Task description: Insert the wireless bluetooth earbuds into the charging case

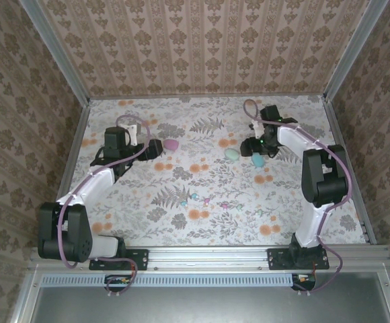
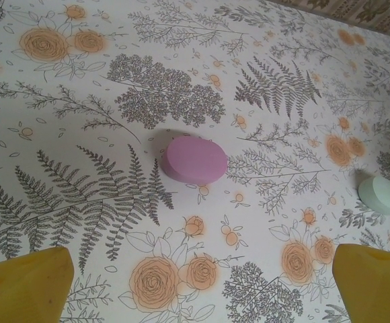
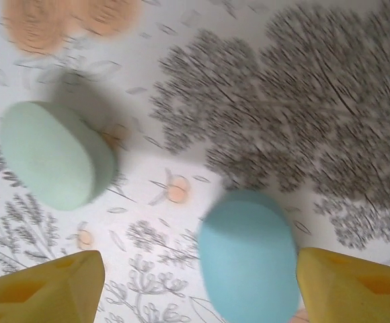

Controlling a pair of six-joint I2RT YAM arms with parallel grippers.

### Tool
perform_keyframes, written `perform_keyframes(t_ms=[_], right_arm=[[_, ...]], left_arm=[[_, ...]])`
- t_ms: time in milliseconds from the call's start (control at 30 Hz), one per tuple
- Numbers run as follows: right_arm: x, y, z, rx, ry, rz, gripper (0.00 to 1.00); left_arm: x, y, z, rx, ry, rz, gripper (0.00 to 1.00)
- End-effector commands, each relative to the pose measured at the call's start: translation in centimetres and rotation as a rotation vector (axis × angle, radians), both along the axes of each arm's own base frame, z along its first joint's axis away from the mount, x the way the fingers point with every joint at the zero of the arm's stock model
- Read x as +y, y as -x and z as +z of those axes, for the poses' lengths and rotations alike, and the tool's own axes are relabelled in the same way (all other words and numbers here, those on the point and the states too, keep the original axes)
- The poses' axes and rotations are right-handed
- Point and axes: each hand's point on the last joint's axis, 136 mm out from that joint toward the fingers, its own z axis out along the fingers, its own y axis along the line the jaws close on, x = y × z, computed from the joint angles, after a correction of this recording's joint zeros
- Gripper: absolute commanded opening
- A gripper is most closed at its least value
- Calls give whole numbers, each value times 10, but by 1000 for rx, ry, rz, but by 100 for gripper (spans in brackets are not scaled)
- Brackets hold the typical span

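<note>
Three egg-shaped charging cases lie shut on the flowered table. The pink case (image 1: 171, 144) (image 2: 193, 160) sits just ahead of my left gripper (image 1: 156, 148) (image 2: 198, 296), which is open with only tablecloth between its yellow fingers (image 2: 23, 282). The blue case (image 1: 257, 160) (image 3: 249, 259) lies between the fingers of my open right gripper (image 1: 255, 152) (image 3: 198, 289), close to the right finger (image 3: 353, 286) and well apart from the left one. The pale green case (image 1: 232, 154) (image 3: 47, 155) (image 2: 382, 195) rests to its left. Several tiny earbuds (image 1: 207, 200) lie scattered in a row mid-table, nearer the arm bases.
Patterned walls (image 1: 208, 47) enclose the table on three sides. A metal rail (image 1: 208, 259) with both arm bases runs along the near edge. Printed orange flowers (image 1: 196, 168) dot the cloth between the cases and the earbuds.
</note>
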Motion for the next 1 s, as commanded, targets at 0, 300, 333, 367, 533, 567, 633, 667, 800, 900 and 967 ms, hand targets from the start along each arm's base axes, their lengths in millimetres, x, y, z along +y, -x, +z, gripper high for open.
perform_keyframes(t_ms=[0,300,333,367,533,567,633,667,800,900,967], right_arm=[[31,-12,9,-80,22,185,76],[58,-18,-15,-60,129,422,76],[58,-19,-16,-60,143,434,76],[59,-18,-17,-56,154,450,76],[63,-13,-27,-36,182,514,75],[63,-13,-30,-31,189,518,74],[65,-9,-34,-9,195,533,74],[66,-7,-36,-5,195,537,73],[69,-3,-40,2,188,552,72],[67,-3,-43,2,204,550,70],[65,-4,-44,-3,215,546,66]], left_arm=[[-1,-2,14,-37,-19,-14,100],[3,5,14,-44,-50,-15,100],[4,6,13,-42,-51,-12,100],[4,6,12,-42,-52,-11,100],[5,7,10,-41,-49,-4,100],[5,6,10,-41,-47,-4,100],[4,7,10,-41,-46,-8,100],[4,7,10,-41,-48,-8,100],[5,6,11,-41,-53,-8,100],[5,7,10,-39,-54,-5,100],[5,6,11,-38,-51,-5,100]])
